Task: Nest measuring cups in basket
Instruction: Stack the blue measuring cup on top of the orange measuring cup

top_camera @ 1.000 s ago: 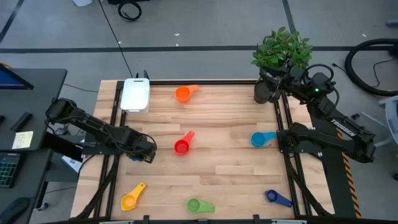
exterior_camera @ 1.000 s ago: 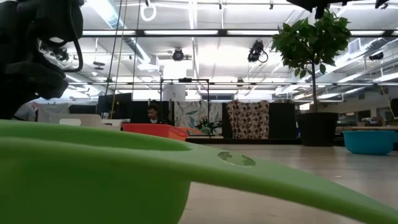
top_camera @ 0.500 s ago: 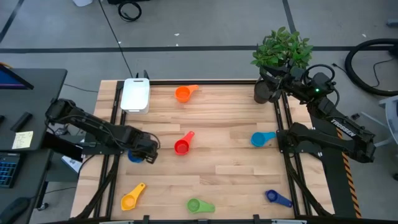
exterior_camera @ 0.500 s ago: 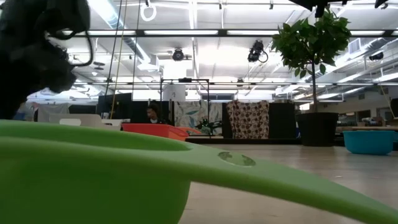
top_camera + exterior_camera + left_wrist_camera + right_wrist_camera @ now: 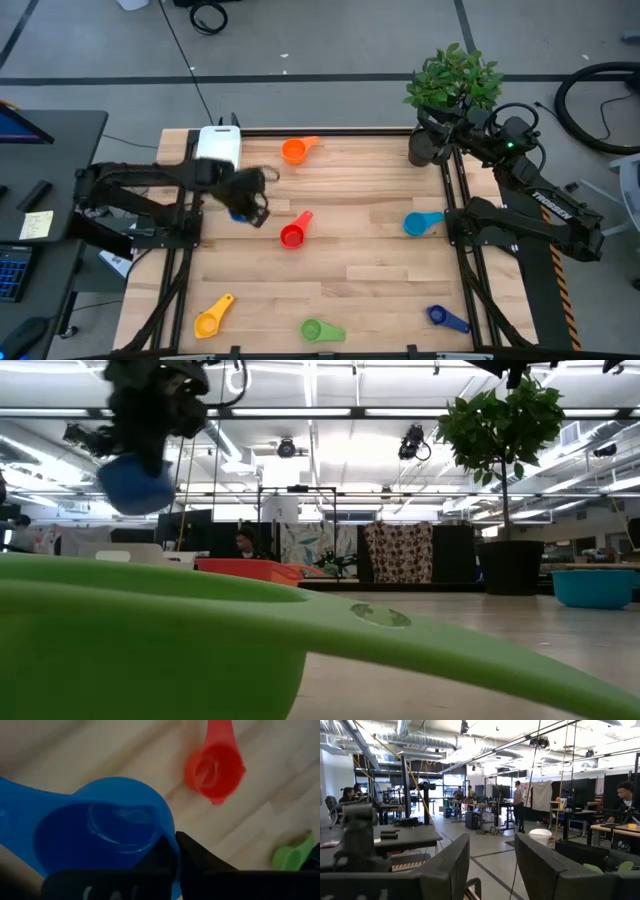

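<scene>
My left gripper (image 5: 255, 203) hangs above the table's left part, just near of the white basket (image 5: 218, 152), shut on a blue measuring cup (image 5: 100, 837). In the low view the cup (image 5: 135, 484) hangs under the gripper (image 5: 152, 422), high off the table. The other cups rest on the table on their bowls: orange (image 5: 294, 150), red (image 5: 293, 233), light blue (image 5: 421, 222), dark blue (image 5: 446, 318), green (image 5: 320, 329), yellow (image 5: 212, 317). My right gripper (image 5: 492, 865) stands open, raised at the far right by the plant. My left gripper pinches the blue cup's bowl wall (image 5: 173, 854) at the rim, one finger inside the bowl and one finger (image 5: 200, 865) outside it. The fingers come from above, pointing steeply down. The cup hangs clear of the table, mouth up toward the wrist, handle (image 5: 15, 800) sticking out sideways.
A potted plant (image 5: 452, 85) in a dark pot (image 5: 428, 147) stands at the table's far right corner. The left arm partly covers the basket's near end. Bare wood lies in the table's middle, between the red and light blue cups.
My left gripper has risen from the table's left edge with the blue cup and swung toward the far edge and the basket, rolling as it went. The cup, on the table a second ago, is now lifted clear. My right arm has kept still.
</scene>
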{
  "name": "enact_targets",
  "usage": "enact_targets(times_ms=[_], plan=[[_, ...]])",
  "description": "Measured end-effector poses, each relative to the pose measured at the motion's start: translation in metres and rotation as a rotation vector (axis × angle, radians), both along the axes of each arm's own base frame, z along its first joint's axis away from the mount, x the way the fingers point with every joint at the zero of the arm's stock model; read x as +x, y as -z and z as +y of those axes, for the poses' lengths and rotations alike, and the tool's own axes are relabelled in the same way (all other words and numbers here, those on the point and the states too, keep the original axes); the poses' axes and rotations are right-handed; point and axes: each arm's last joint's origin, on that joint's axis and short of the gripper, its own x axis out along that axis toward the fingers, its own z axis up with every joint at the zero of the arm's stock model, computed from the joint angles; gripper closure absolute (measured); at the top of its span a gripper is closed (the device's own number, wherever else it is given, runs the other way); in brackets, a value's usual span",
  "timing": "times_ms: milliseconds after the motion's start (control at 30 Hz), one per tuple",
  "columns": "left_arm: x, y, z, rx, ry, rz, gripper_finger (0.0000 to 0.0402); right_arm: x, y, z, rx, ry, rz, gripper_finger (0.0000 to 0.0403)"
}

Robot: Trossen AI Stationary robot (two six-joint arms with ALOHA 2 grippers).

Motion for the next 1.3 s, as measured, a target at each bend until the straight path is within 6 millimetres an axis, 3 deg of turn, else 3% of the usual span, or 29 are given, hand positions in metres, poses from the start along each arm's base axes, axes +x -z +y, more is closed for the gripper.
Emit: enact_targets(times_ms=[200,500,667,967,1300], plan=[[0.024,-0.017,0.048,0.074,0.135,0.082,0.0391,0.000,0.000,0.000,0.001,-0.002,0.002,0.0241],[0.074,-0.049,0.127,0.250,0.343,-0.008,0.0391,0.000,0.000,0.000,0.002,-0.004,0.004,0.0241],[0.099,-0.057,0.160,0.351,0.468,-0.031,0.0391,0.000,0.000,0.000,0.002,-0.004,0.004,0.0241],[0.123,-0.015,0.189,0.293,0.670,0.071,0.0391,0.000,0.000,0.000,0.001,-0.004,0.003,0.0241],[0.137,0.030,0.204,0.315,0.948,0.207,0.0391,0.000,0.000,0.000,-0.001,-0.004,0.004,0.0241]])
